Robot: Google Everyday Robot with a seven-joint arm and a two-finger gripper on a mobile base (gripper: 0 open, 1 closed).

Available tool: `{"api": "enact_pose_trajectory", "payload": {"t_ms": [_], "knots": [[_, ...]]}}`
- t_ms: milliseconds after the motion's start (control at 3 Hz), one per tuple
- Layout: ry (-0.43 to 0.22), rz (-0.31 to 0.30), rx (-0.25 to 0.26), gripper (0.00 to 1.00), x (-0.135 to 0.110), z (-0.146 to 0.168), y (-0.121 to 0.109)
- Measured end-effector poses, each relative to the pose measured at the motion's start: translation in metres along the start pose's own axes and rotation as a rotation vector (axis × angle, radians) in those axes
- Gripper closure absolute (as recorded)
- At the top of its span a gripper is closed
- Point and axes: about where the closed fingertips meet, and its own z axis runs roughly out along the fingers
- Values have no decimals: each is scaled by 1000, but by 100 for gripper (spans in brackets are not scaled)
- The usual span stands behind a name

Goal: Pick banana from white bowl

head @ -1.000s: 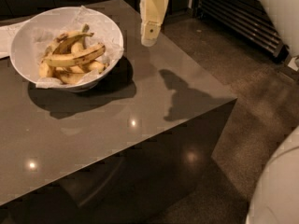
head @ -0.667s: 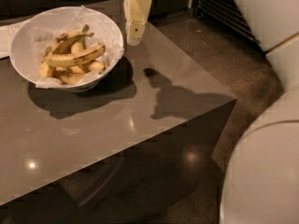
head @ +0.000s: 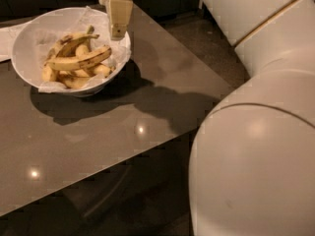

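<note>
Indoor, probably an office break area or robot test space; can't pin it down. Evidence: glossy dark grey table [head: 98,146] mirroring ceiling-light spots [head: 141,129], white bowl [head: 22,58] of bananas [head: 74,65] on table's far-left part, dark speckled floor [head: 206,38] past table's right edge. Gripper [head: 118,32] hangs above table's far end.

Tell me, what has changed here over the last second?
The gripper swung left, from over the bare table to above the right rim of the white bowl, close to the banana. The robot's white arm now fills more of the right side. Nothing has been picked up. The bowl, the banana, the other bananas and the table look unchanged.
</note>
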Motion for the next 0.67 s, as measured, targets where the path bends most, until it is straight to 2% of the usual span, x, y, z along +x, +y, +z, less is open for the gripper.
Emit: {"api": "enact_pose_trajectory", "payload": {"t_ms": [333,667], "knots": [[5,-16,-10,40,-7,12,-6],[10,-20,-27,40,-10,23,-6]]}}
